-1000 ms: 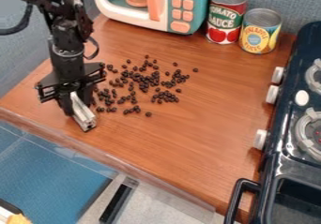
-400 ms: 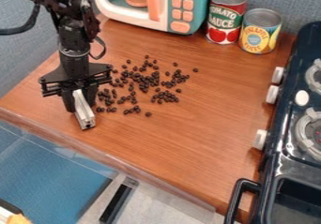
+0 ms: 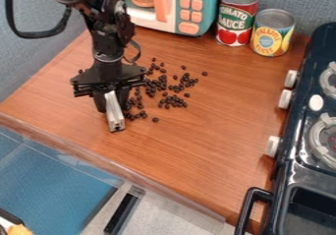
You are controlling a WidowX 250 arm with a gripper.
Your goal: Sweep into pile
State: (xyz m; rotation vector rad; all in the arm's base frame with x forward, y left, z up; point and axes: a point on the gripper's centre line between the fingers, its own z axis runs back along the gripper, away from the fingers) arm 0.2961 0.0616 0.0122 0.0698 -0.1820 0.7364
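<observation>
Wood-grain table (image 3: 203, 150) bears scattered dark beans (image 3: 173, 101); toy microwave (image 3: 190, 16), red-labelled can (image 3: 236, 20) and yellow-labelled can (image 3: 271, 36) stand toward the rear.

Lettering (image 3: 236, 20) on red can (image 3: 240, 5), yellow can (image 3: 271, 43)

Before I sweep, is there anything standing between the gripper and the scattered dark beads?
Nothing visible stands between the gripper and the dark beads; the silver bar it holds is right beside them. The cans stand farther back, out of the way.
</observation>
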